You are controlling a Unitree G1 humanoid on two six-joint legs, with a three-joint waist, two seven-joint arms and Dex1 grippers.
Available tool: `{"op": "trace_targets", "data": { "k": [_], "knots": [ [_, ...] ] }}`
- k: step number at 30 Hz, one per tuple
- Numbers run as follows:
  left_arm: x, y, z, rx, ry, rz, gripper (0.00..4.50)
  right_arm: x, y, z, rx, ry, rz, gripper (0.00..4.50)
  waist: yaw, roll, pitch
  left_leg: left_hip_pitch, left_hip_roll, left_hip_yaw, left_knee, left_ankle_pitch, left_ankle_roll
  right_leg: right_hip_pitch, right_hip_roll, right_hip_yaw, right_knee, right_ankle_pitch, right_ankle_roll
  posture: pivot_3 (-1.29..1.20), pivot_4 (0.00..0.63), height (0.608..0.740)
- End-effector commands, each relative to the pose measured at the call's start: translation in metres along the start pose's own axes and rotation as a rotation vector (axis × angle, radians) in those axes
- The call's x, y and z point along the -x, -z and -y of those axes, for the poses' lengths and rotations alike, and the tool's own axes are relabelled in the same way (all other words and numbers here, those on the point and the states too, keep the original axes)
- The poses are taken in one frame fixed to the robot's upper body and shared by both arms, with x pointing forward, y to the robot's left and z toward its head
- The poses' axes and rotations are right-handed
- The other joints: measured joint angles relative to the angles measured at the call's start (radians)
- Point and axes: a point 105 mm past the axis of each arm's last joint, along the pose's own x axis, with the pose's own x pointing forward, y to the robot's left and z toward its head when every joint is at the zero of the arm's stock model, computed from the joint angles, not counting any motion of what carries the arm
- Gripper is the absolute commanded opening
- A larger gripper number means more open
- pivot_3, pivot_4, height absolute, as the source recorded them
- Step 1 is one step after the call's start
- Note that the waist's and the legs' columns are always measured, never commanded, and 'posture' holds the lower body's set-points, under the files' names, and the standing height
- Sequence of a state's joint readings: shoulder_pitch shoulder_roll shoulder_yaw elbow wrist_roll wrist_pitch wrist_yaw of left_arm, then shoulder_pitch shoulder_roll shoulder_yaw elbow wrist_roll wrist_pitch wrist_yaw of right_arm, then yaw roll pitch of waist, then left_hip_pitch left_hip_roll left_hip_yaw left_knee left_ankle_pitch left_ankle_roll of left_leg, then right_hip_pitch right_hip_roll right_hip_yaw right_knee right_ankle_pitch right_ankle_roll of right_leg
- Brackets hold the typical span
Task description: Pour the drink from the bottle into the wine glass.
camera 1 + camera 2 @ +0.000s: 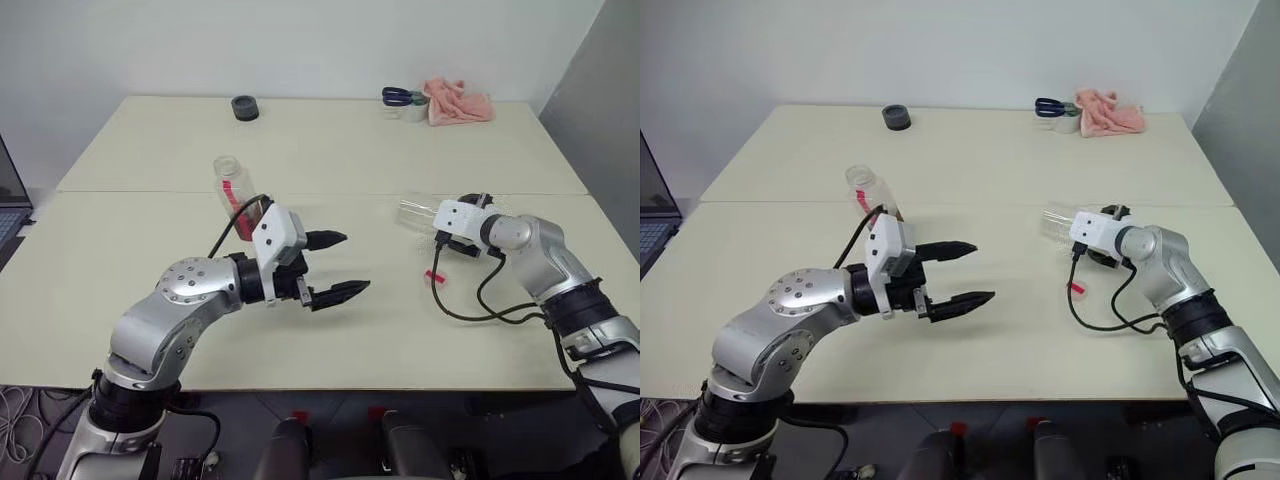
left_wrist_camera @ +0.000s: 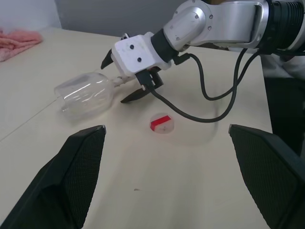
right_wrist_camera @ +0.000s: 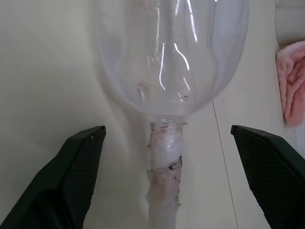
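The wine glass (image 1: pixel 415 213) lies on its side on the right half of the table, bowl toward the middle. My right gripper (image 3: pixel 167 130) is open, one finger on each side of the stem (image 3: pixel 164 162), not closed on it. The clear bottle (image 1: pixel 232 188) with a red label stands left of centre, just behind my left wrist. I cannot make out the drink in it. My left gripper (image 1: pixel 356 262) hovers open and empty over the table, to the right of the bottle and pointing toward the glass (image 2: pixel 88 95).
A small round piece with a red mark (image 2: pixel 161 123) lies on the table near the glass. At the back are a pink cloth (image 1: pixel 458 103), blue-handled scissors (image 1: pixel 398 96) and a dark round object (image 1: pixel 245 107). A laptop (image 1: pixel 8 205) is at the left edge.
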State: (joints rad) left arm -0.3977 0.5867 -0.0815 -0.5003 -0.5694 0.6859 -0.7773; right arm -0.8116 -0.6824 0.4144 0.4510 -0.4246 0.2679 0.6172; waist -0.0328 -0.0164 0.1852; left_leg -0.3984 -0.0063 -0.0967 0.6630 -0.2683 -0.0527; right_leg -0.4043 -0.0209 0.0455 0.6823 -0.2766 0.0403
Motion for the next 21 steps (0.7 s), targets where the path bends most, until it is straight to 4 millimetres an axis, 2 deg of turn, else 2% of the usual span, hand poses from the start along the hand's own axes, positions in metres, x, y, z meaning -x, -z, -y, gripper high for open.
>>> {"op": "trace_targets", "data": {
  "k": [1,4,9,15,18,20,21],
  "knots": [
    [0.0,-0.01,0.005,-0.046,0.004,0.034,4.47,0.001,0.006,0.012,0.015,0.031,-0.03,4.5,0.0,0.0,0.0,0.0,0.0,0.0,0.0,0.0,0.0,0.0,0.0,0.0,0.0,0.0,0.0,0.0,0.15,0.74],
    [0.0,-0.011,0.005,-0.045,-0.002,0.035,4.5,0.001,0.013,0.011,0.009,0.013,-0.059,3.89,0.0,0.0,0.0,0.0,0.0,0.0,0.0,0.0,0.0,0.0,0.0,0.0,0.0,0.0,0.0,0.0,0.15,0.74],
    [0.0,-0.011,0.006,-0.042,-0.004,0.035,4.5,0.0,0.017,0.01,-0.014,0.005,-0.061,2.16,0.0,0.0,0.0,0.0,0.0,0.0,0.0,0.0,0.0,0.0,0.0,0.0,0.0,0.0,0.0,0.0,0.15,0.74],
    [0.001,-0.012,0.006,-0.037,-0.006,0.035,4.5,-0.001,0.007,0.01,-0.004,0.011,-0.035,0.14,0.0,0.0,0.0,0.0,0.0,0.0,0.0,0.0,0.0,0.0,0.0,0.0,0.0,0.0,0.0,0.0,0.15,0.74],
    [0.005,-0.007,0.008,-0.019,-0.015,0.02,4.5,-0.003,-0.012,0.02,0.007,0.071,0.036,0.16,-0.004,0.0,0.0,0.0,0.0,0.0,0.0,0.0,0.0,0.0,0.0,0.0,0.0,0.0,0.0,0.0,0.15,0.74],
    [0.01,0.0,0.007,0.012,-0.038,0.012,4.5,-0.004,-0.034,0.027,0.0,0.112,0.131,0.16,-0.015,0.0,0.0,0.0,0.001,0.001,0.0,0.0,0.0,0.0,0.0,0.001,0.0,0.0,0.0,0.0,0.15,0.74],
    [0.014,0.008,0.006,0.038,-0.073,0.008,4.5,-0.005,-0.052,0.027,-0.075,0.114,0.222,0.16,-0.021,0.0,0.0,0.0,0.001,0.001,0.0,0.0,0.0,0.0,0.0,0.001,0.001,0.0,0.0,0.0,0.15,0.74]
  ]
}}
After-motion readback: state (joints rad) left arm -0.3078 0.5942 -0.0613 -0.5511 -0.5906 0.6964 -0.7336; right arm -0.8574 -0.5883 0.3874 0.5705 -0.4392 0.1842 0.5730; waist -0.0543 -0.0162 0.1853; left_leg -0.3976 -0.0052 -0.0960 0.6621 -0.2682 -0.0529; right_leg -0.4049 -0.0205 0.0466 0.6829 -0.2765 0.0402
